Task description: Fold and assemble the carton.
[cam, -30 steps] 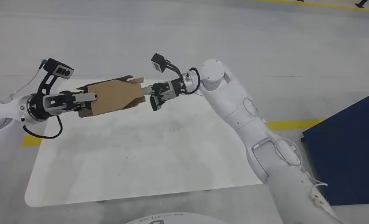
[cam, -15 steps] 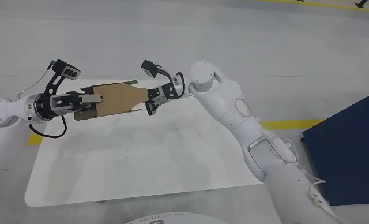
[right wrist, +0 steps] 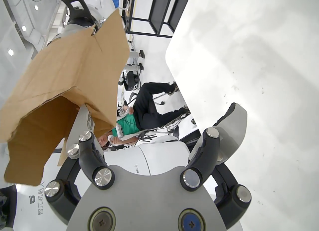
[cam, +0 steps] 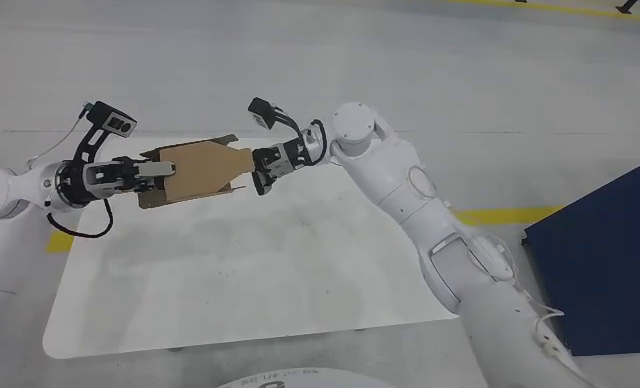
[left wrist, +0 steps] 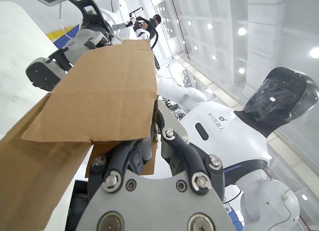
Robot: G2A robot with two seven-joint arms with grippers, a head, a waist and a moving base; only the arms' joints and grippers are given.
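Brown corrugated cardboard carton (cam: 200,168) is hanging between both claws, only partly opening into a sleeve, so its loose end flaps are seemingly awaiting folding and closing. Left claw (cam: 160,173) is clamping one end, while right claw (cam: 257,172) is gaping, one finger touching the opposite end. No writing is showing on the cardboard.

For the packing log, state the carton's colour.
The carton is plain brown cardboard, seen best in the left wrist view.
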